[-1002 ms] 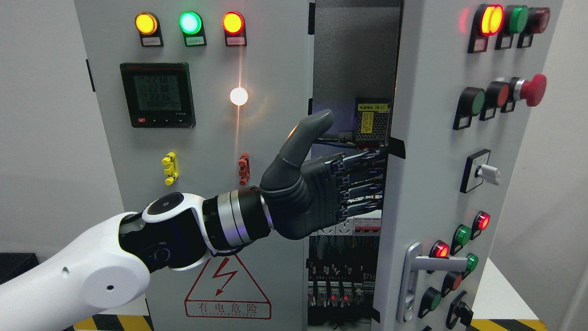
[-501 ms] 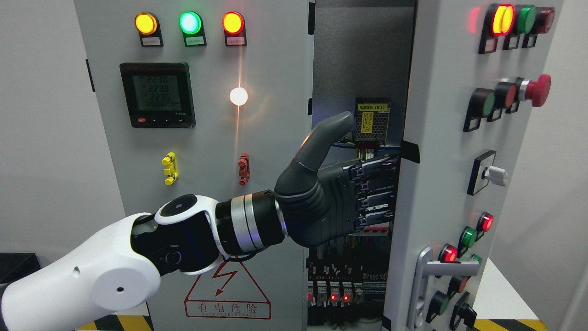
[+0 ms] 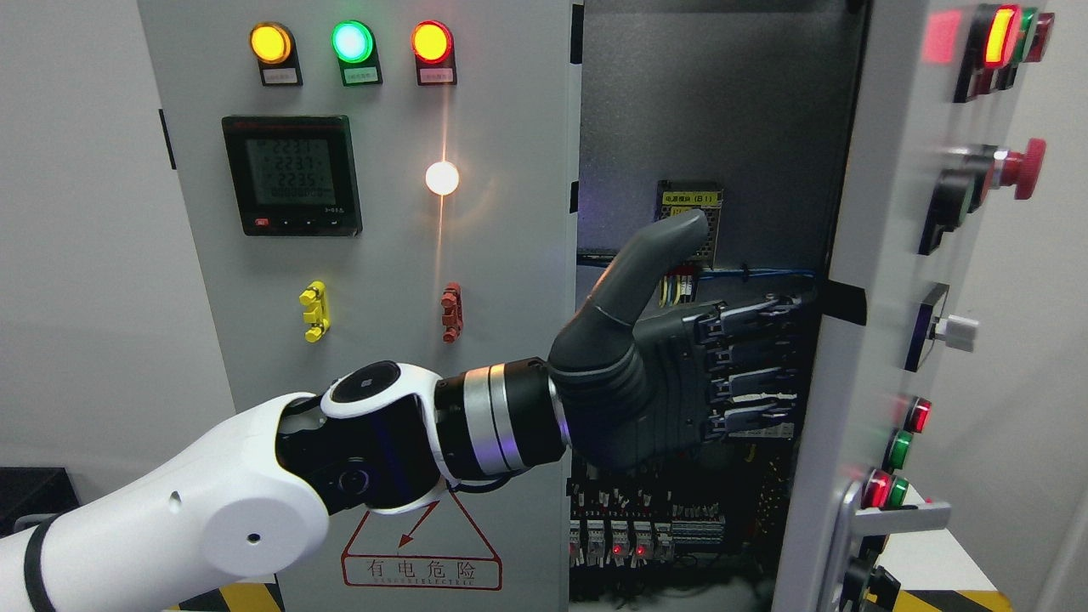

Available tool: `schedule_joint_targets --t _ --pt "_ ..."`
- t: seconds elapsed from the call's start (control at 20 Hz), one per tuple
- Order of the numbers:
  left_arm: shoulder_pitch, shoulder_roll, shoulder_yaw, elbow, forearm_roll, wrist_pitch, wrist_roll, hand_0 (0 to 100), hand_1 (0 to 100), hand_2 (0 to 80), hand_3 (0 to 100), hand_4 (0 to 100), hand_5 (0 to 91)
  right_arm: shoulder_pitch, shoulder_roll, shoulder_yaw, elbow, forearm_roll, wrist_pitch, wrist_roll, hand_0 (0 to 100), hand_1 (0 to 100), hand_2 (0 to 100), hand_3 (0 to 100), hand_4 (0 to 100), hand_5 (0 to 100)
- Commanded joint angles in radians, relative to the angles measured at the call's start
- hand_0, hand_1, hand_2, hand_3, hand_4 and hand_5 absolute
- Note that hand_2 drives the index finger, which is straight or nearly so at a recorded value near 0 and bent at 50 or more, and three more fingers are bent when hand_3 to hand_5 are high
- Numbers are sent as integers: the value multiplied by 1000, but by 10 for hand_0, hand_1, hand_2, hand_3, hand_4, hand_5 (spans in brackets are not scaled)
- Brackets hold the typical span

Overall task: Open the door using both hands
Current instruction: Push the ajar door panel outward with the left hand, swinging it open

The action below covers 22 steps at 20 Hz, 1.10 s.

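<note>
A grey electrical cabinet fills the head view. Its left door (image 3: pixel 382 280) is closed and carries a meter and lamps. The right door (image 3: pixel 875 238) stands swung out to the right, its face with buttons turned edge-on. My left hand (image 3: pixel 748 340) reaches across from the lower left; its fingers (image 3: pixel 756 365) are stretched out flat, their tips against the inner edge of the right door, thumb raised. It holds nothing. The door's metal handle (image 3: pixel 901 514) sits low on the right. My right arm does not show.
Inside the cabinet (image 3: pixel 722 119) are a power supply with a yellow label (image 3: pixel 690 198), blue wiring and rows of terminals with red lights (image 3: pixel 629 544). A red mushroom button (image 3: pixel 1024 168) sticks out from the right door. Yellow-black floor tape (image 3: pixel 229 595) runs along the bottom.
My left hand has moved right with the right door's edge, and the door has swung much wider, baring more of the cabinet's inside.
</note>
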Motion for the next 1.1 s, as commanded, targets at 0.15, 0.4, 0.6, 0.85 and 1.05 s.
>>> schedule_joint_targets --t 0.15,0.4,0.6,0.85,1.05 --pt "0 -157 -7 54 -9 13 2 0 0 0 0 0 0 0 0 0 0 0 0 5 0 0 0 0 0 0" --pt "-3 -209 -7 85 -9 13 1 0 0 0 0 0 0 0 0 0 0 0 0 4 0 0 0 0 0 0" --pt "-6 -266 -7 109 -12 16 2 0 0 0 0 0 0 0 0 0 0 0 0 4 0 0 0 0 0 0" --pt "5 -350 7 151 -41 62 2 0 0 0 0 0 0 0 0 0 0 0 0 4 0 0 0 0 0 0" --pt "9 -403 9 161 -83 64 2 0 0 0 0 0 0 0 0 0 0 0 0 4 0 0 0 0 0 0"
